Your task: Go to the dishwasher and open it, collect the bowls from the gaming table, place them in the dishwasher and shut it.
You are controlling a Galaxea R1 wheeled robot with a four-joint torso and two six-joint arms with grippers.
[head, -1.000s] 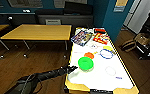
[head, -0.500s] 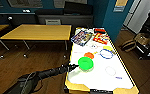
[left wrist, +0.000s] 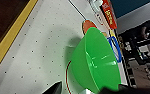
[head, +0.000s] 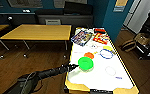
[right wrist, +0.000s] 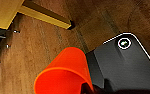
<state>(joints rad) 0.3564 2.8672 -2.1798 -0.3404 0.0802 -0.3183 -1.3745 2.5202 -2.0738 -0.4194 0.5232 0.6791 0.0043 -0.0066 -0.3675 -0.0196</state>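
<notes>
The left gripper (head: 74, 66) is being closed on the near rim of the green bowl (head: 85, 63), which is over the gaming table (head: 96, 77). An orange bowl (head: 89, 55) is lying just beyond it. Another orange bowl (right wrist: 66, 72) is being clasped by the right gripper (right wrist: 91, 88) over wooden floor (right wrist: 41, 37).

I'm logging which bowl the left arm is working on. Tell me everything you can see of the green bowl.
The green bowl is round, bright and translucent, plastic by its look, with a smooth inside and a thin rim. It is at the gaming table, over the white top near the left edge, just in front of an orange bowl. The left pincer reaches its near-left rim; in the left wrist view the bowl looks tipped. Whether it is gripped cannot be told.
</notes>
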